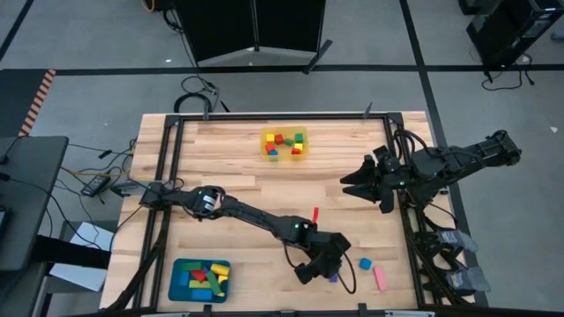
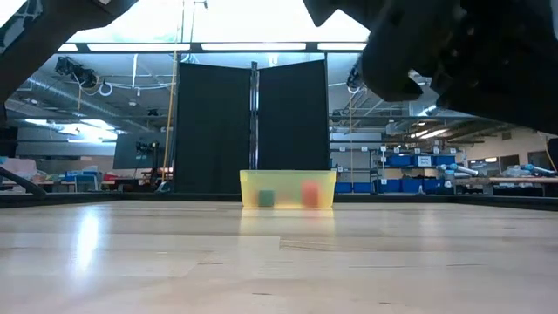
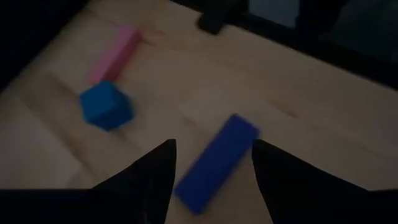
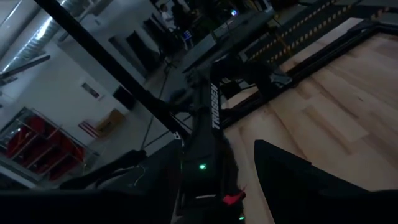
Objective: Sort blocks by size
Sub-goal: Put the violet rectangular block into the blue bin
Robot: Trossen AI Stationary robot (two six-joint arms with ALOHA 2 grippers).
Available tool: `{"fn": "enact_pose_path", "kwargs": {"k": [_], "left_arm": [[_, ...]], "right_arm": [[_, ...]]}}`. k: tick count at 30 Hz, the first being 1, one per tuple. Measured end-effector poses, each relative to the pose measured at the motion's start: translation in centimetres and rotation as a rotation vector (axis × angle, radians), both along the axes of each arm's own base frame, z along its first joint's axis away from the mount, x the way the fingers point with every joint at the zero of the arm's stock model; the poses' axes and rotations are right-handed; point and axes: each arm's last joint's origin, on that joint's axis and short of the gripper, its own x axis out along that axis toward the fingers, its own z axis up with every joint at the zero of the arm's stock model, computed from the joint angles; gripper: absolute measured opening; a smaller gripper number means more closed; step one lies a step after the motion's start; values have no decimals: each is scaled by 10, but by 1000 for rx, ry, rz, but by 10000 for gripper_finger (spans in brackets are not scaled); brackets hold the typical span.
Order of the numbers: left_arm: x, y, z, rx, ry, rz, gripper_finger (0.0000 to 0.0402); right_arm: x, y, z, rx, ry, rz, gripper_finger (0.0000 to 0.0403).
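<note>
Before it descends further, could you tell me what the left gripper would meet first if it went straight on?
Most likely the dark blue bar, lying between the open jaws of the left gripper; the gap to it is unclear.

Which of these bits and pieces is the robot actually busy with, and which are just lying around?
Part of the job:
- blue bar between the open left gripper fingers
- blue cube
- pink bar
- red bar
- yellow tray of small blocks
- teal tray of longer blocks

Just lying about:
- cables beside the table
- right gripper, waiting open
</note>
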Motion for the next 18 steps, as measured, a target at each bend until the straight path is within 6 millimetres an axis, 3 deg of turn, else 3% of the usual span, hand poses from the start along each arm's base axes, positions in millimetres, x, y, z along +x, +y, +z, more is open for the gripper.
{"fn": "enact_pose_path", "kwargs": {"k": [7, 18], "left_arm": [[8, 20, 2, -26, -18, 21, 219], [8, 22, -6, -18, 2, -53, 218]], "right_arm": [[0, 0, 0, 15, 1, -4, 210], [0, 0, 0, 15, 1, -6, 210]]}}
